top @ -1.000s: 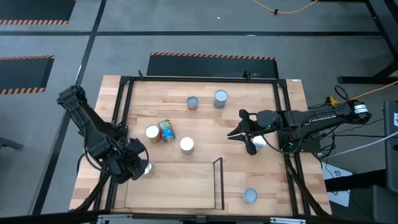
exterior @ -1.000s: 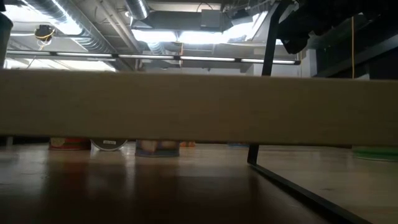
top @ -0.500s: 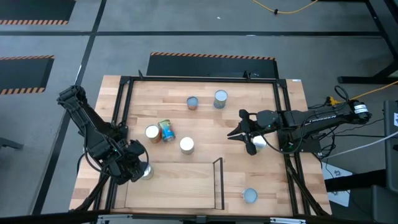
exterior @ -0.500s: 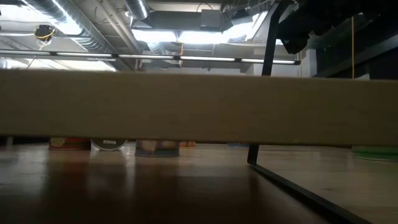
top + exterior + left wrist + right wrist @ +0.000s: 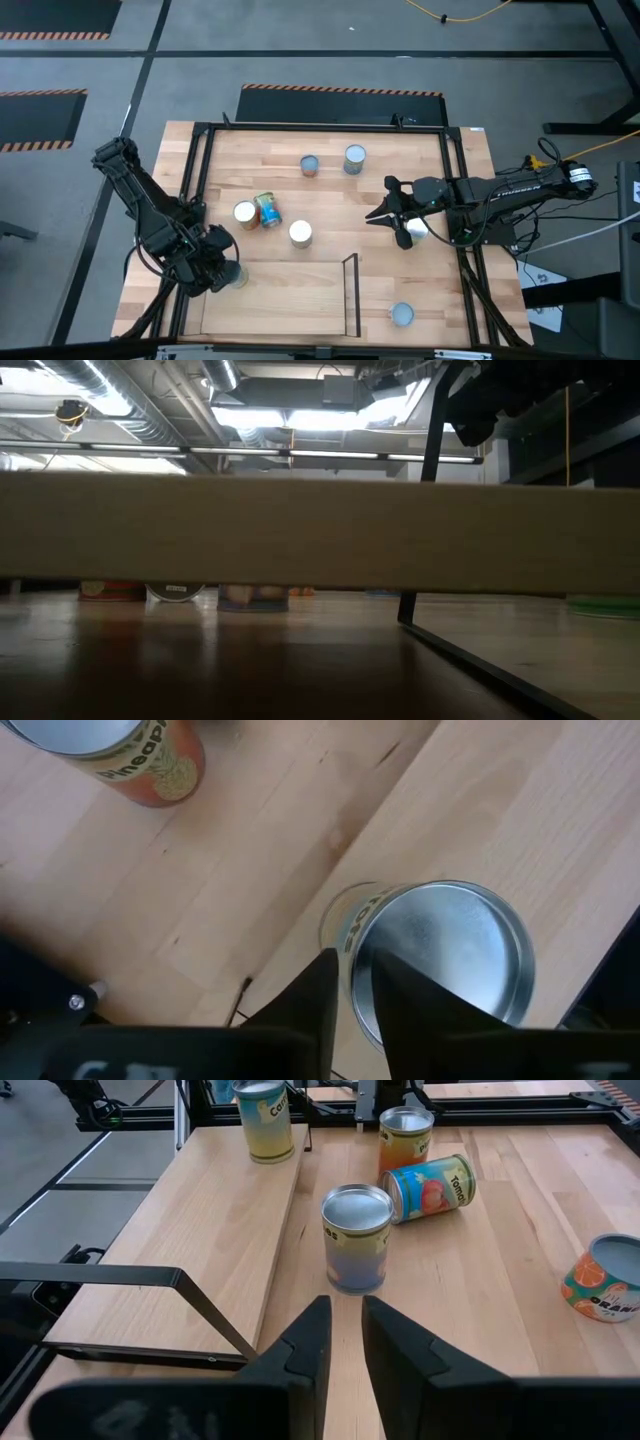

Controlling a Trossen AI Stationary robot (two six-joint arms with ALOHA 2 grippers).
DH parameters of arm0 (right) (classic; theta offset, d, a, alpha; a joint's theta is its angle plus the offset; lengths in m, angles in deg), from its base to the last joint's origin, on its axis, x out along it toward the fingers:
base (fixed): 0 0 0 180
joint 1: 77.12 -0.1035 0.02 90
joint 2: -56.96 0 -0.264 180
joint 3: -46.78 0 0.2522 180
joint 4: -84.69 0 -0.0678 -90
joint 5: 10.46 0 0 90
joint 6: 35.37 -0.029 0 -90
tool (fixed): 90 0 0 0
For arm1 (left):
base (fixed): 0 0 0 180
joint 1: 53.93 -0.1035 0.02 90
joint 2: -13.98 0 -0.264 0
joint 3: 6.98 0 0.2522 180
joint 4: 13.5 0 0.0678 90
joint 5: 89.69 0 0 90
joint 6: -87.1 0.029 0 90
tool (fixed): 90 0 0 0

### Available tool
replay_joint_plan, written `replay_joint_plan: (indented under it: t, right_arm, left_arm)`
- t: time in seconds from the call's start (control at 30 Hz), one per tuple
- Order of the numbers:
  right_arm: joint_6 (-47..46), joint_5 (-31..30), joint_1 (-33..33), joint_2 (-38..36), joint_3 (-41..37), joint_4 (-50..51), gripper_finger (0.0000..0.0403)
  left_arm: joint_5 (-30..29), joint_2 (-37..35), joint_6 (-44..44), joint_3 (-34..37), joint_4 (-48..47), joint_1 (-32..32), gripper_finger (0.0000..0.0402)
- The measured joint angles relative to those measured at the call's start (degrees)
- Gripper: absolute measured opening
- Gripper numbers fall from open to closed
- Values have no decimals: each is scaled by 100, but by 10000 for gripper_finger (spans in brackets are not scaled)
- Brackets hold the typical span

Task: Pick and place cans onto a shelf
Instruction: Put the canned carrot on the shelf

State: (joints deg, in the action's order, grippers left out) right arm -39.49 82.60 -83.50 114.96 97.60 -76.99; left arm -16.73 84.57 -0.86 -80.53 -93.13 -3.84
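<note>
One can (image 5: pixel 236 275) stood upright on the shelf (image 5: pixel 290 298), in the corner on the left arm's side, farthest from the right arm. The left tool (image 5: pixel 220 272) hung right over it. Its wrist view looked down on the can's silver top, but whether that tool was spread or pinching the can could not be told. The shelf lay at the near edge of the counter (image 5: pixel 400 130), a light board with thin black rails. In the low view its edge ran across the whole picture, with labels of a few cans just showing under it.

The other cans stood on the bare counter. A white-topped can (image 5: pixel 300 234) stood just beyond the shelf. Near it a blue can (image 5: pixel 268 210) lay on its side, touching or almost touching an orange can (image 5: pixel 245 213). Two grey-topped cans (image 5: pixel 310 165) stood close together toward the far side. A lone can (image 5: pixel 402 314) stood beside the shelf's end rail, on the right arm's side. A last can (image 5: pixel 418 230) sat just beside the right tool (image 5: pixel 385 213). That tool hung over the counter's right side, its fingers (image 5: pixel 305 1345) slightly parted with nothing between them, pointing toward the white-topped can.
</note>
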Motion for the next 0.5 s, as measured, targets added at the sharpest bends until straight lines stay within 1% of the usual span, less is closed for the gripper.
replay_joint_plan:
  t: [0.17,0.5]
  right_arm:
    - [2,-1,-1,0,0,0,65]
    - [0,-1,0,0,0,0,65]
  left_arm:
    - [5,2,3,0,-14,0,73]
    - [4,-20,0,-101,-110,-4,71]
